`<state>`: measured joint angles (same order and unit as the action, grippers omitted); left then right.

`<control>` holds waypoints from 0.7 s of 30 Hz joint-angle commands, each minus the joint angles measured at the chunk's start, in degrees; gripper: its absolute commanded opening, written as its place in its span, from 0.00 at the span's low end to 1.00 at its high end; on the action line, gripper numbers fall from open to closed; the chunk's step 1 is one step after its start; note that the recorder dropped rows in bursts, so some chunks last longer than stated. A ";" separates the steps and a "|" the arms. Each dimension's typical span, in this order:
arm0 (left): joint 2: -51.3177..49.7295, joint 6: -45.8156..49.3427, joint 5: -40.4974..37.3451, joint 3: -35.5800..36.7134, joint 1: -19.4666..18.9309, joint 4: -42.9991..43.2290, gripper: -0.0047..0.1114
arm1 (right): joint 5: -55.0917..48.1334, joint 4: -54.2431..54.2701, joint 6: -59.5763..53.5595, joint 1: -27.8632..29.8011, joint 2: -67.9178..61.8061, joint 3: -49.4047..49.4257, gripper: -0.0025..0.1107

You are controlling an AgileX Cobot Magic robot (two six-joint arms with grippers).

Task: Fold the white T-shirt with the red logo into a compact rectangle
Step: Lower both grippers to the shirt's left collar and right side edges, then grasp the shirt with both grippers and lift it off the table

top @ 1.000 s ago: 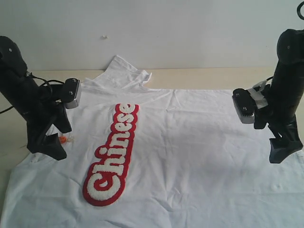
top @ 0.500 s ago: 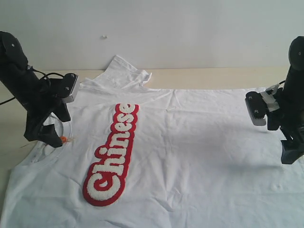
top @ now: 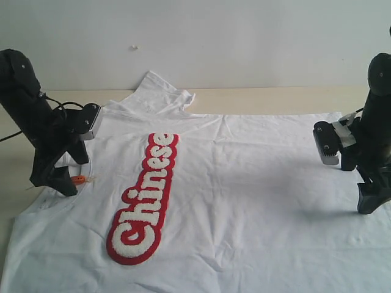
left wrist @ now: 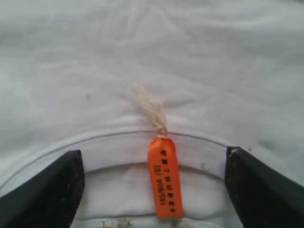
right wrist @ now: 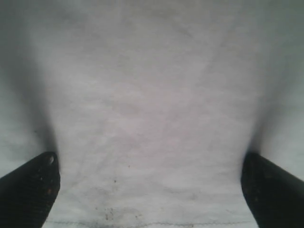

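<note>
The white T-shirt lies spread flat on the table, collar to the left and hem to the right. The red logo runs along its chest, face up. My left gripper hangs open low over the collar. In the left wrist view its fingers straddle the ribbed collar and the orange neck tag, holding nothing. My right gripper stands open at the shirt's right edge. Between its fingers lies plain white cloth, with the hem seam close by.
One sleeve lies bunched at the far side, near the white wall. A strip of bare beige table shows behind the shirt. The shirt's near part runs past the front of the exterior view.
The left arm has dipped a little lower over the collar. The right arm has moved right, to the hem edge. Both grippers stayed open.
</note>
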<state>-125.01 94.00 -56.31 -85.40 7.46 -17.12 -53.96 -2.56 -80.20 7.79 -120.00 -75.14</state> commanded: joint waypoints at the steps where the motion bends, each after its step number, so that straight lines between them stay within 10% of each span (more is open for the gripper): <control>1: -1.72 0.27 0.96 1.46 -0.04 0.12 0.71 | 0.20 1.44 -0.06 0.23 -1.54 -0.07 0.95; 6: -3.52 0.27 1.85 1.47 0.09 0.16 0.66 | -0.17 1.72 0.97 0.23 -3.51 -0.07 0.95; 16: -3.59 -1.72 -1.30 1.57 0.18 0.16 0.11 | 2.65 5.64 4.82 0.23 -6.76 -0.07 0.93; 20: -3.59 -3.00 -1.02 1.57 1.70 1.27 0.04 | 1.65 5.25 3.98 0.23 -7.65 -0.07 0.45; 21: -3.59 -3.01 -0.97 1.57 2.40 1.36 0.04 | 1.76 5.16 3.98 0.23 -7.86 -0.07 0.17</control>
<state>-126.47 91.76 -57.37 -84.69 8.52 -17.35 -52.40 1.70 -75.68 7.95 -123.27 -76.99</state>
